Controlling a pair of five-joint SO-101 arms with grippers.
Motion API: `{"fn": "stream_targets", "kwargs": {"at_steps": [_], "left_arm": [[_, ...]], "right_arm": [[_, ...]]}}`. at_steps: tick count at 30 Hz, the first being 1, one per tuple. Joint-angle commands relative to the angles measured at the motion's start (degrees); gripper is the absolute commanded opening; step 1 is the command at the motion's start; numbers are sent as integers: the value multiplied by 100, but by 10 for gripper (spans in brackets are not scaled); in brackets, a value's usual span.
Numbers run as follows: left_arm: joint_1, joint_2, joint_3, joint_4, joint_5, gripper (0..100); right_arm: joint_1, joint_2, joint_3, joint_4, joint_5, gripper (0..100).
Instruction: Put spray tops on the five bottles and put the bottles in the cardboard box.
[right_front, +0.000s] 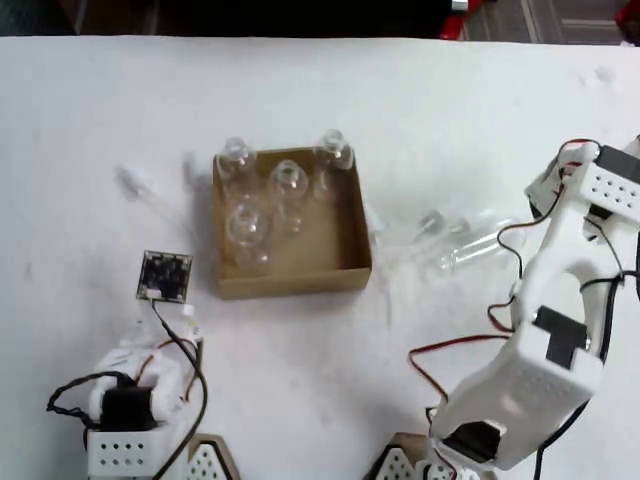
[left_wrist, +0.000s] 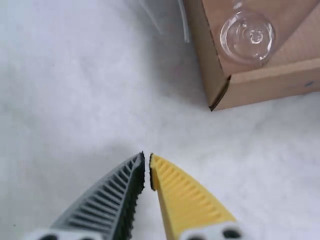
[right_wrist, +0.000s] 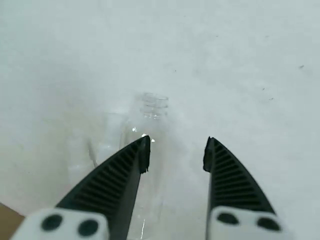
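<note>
The left gripper (left_wrist: 146, 164) is closed on nothing, its grey and yellow tips meeting over the table (left_wrist: 75, 90). The cardboard box (left_wrist: 260, 85) lies ahead of the tips and off to one side, apart from them, with an upright bottle (left_wrist: 247, 34) in its nearest corner. The right gripper (right_wrist: 176, 152) is spread open over a lying bottle (right_wrist: 152, 107). The bottle's threaded neck shows just beyond the tips, and its body runs beneath one finger, unclamped.

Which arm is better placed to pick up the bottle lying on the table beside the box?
Right. Its jaws stand open over the lying bottle, right of the cardboard box. The left arm has its jaws shut, across the box from it.
</note>
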Motion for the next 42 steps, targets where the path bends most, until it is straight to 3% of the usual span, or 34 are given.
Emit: {"fn": "stream_targets", "kwargs": {"at_steps": [1,17,25,42], "left_arm": [[-66,-48,-18,-88,53,23],[-66,-48,-18,-88,70,23],[-66,-48,-18,-88,53,23],[-66,-48,-18,-88,53,23]], "right_arm": [[75,198,-290,-119,-53,152],[-119,585,-255,-963,-44,154],[-365,760,-255,-1112,-44,155],[-207,1024,-193,-1112,-44,152]]}}
